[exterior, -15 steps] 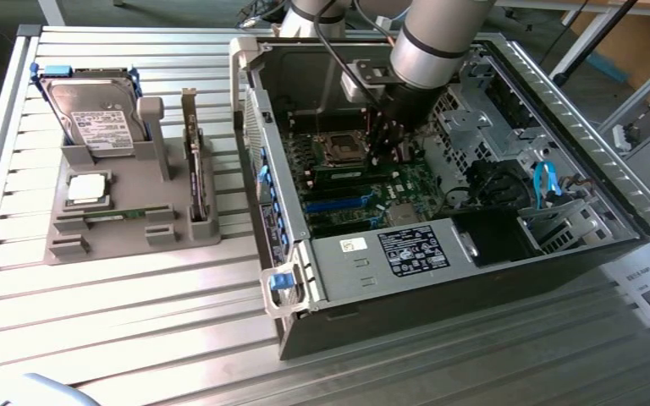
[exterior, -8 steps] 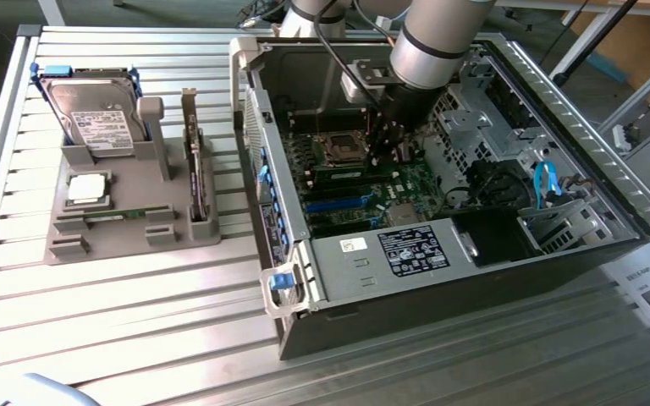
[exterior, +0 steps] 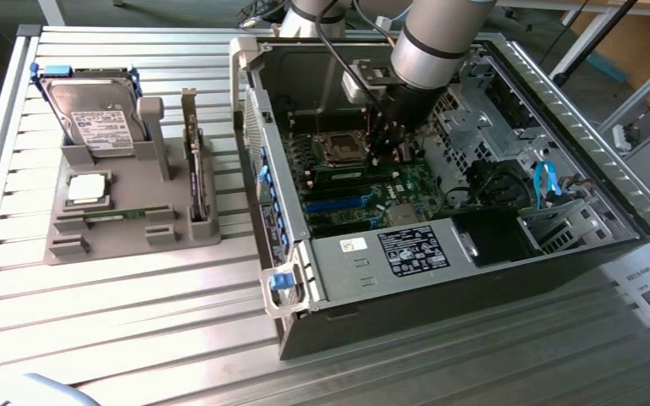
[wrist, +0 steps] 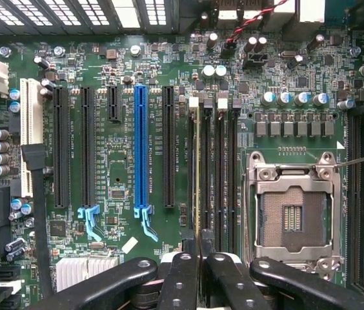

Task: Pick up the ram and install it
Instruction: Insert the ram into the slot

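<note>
The ram (wrist: 198, 168) shows edge-on in the wrist view as a thin strip with a yellowish edge. It runs along the first of the long black memory slots (wrist: 217, 174) on the green motherboard, and I cannot tell whether it is seated. My gripper (wrist: 199, 258) is shut on its near end, with the black fingers (wrist: 181, 278) pressed close on both sides. In the exterior view the gripper (exterior: 388, 152) reaches down into the open computer case (exterior: 438, 254), beside the CPU socket (exterior: 342, 148).
The open CPU socket (wrist: 293, 216) lies just beside the memory slots, and a blue expansion slot (wrist: 141, 155) lies on the other side. At the exterior view's left, a grey tray (exterior: 111, 237) holds a hard drive (exterior: 94, 118), a silver CPU chip (exterior: 85, 189) and an upright expansion card (exterior: 197, 169).
</note>
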Action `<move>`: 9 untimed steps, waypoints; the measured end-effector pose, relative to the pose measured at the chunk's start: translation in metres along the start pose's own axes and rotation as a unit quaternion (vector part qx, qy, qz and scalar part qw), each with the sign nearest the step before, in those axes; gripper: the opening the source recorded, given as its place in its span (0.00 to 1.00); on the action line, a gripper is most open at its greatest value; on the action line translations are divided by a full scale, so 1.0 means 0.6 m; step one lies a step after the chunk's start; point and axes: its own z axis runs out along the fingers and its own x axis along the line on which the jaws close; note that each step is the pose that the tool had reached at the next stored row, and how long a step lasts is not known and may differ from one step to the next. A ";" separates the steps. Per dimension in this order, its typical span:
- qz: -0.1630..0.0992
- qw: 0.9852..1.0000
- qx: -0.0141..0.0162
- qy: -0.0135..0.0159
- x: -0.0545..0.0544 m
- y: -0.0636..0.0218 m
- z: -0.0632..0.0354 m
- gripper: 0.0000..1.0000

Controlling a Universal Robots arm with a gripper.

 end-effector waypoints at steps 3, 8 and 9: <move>0.000 1.000 0.000 0.000 0.000 0.000 0.000 0.12; 0.000 1.000 0.000 0.000 0.000 0.000 0.000 0.12; 0.000 1.000 0.000 0.000 0.000 0.000 0.001 0.12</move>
